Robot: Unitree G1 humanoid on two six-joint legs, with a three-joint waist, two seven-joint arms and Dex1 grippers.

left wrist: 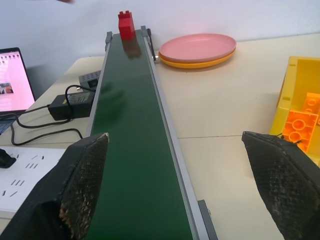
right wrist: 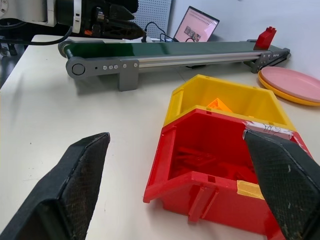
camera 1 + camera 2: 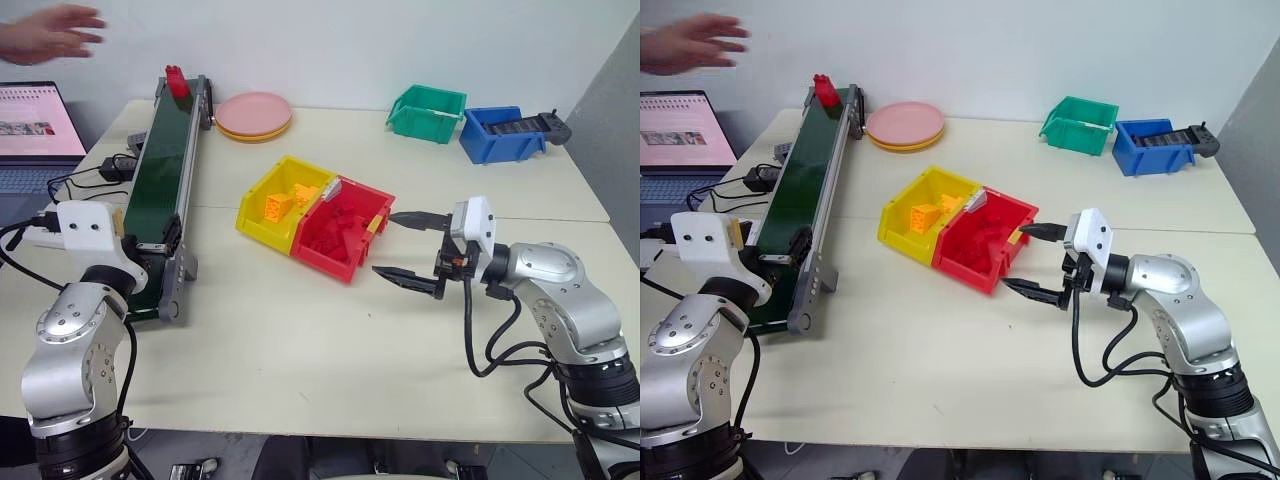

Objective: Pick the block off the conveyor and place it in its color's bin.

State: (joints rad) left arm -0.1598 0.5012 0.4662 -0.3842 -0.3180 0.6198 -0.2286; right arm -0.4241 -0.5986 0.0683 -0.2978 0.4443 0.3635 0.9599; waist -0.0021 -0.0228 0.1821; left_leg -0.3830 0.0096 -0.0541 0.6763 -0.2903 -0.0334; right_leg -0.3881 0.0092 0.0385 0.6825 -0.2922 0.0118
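Your left gripper (image 1: pixel 175 190) hangs over the near end of the conveyor (image 3: pixel 160 190), its two black fingers spread wide with nothing between them. One finger sits above the dark green belt, the other out past the grey side rail over the table (image 3: pixel 330 340). Straight ahead of this gripper, at the far end of the belt, the red block (image 1: pixel 126 25) stands upright on the belt, well apart from the fingers. Beyond that end of the conveyor, a person's hand (image 3: pixel 50 32) is raised in the air above a laptop (image 3: pixel 35 125).

Your right gripper (image 3: pixel 408 248) points across the table toward the conveyor, its fingers also wide apart and empty. Just ahead of its fingertips sits the red bin (image 3: pixel 345 230), with red bricks inside. The yellow bin (image 3: pixel 275 203) touches the red bin on the side away from this gripper and holds yellow-orange bricks (image 3: pixel 278 206).

Farther off, between the bins and the conveyor's far end, a stack of a pink plate (image 3: pixel 254 113) on a yellow one rests on the table. Well behind the right gripper, at the table's far edge, a green bin (image 3: pixel 428 112) and a blue bin (image 3: pixel 500 134) stand side by side.
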